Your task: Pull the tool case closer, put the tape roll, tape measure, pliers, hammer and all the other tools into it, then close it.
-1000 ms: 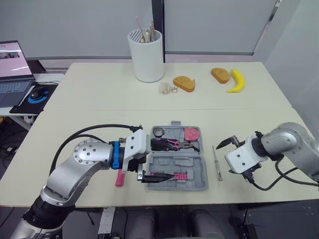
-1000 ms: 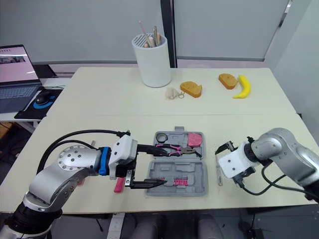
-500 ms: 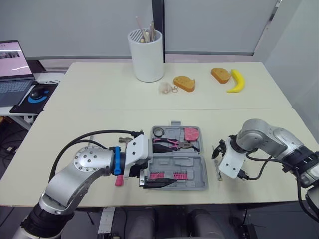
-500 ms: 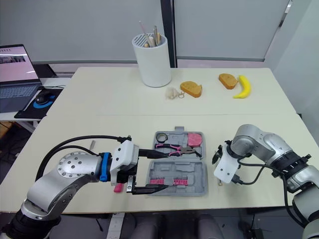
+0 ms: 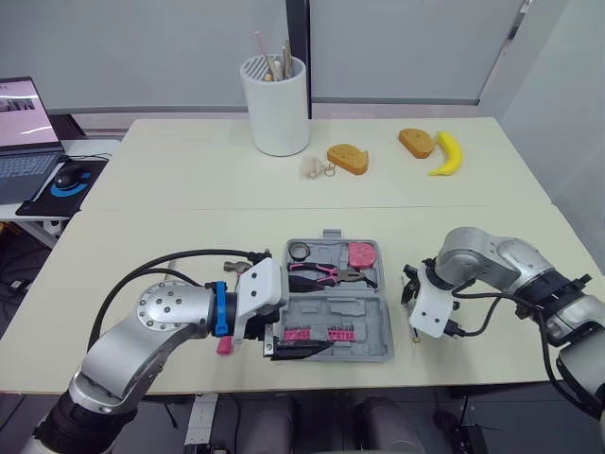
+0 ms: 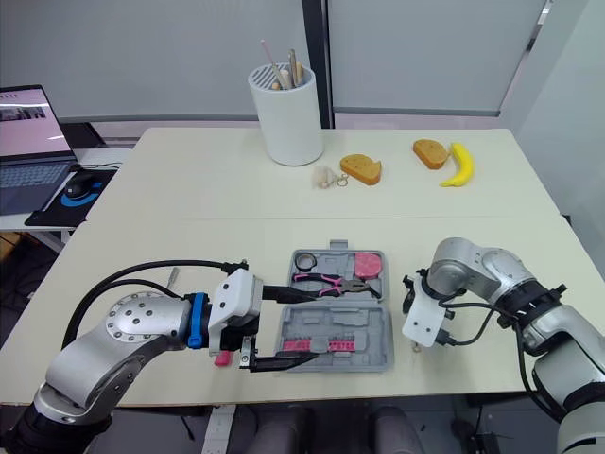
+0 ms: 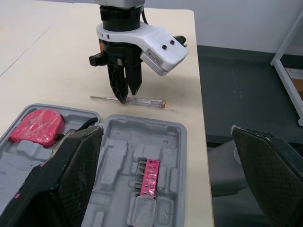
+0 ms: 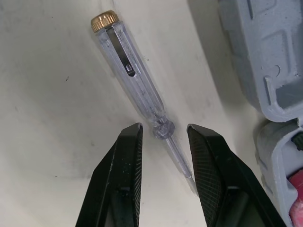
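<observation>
Right pincer (image 8: 164,130) narrowly open, straddling clear tester screwdriver (image 8: 130,71) on bench (image 5: 189,246) near front edge, just right of tool case (image 5: 373,322). Light, stiff, slick, probably rolls; grip mid-handle. Left pincer (image 7: 165,135) wide.

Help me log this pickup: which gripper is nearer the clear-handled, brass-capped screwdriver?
Right. The right gripper hangs over the clear-handled, brass-capped screwdriver, open jaws straddling its shaft; the left gripper is at the left side of the open grey plastic tool case.

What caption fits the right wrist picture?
Right arm's open black fingers straddle a clear plastic screwdriver with a brass cap on the cream table, beside the grey plastic tool case.
</observation>
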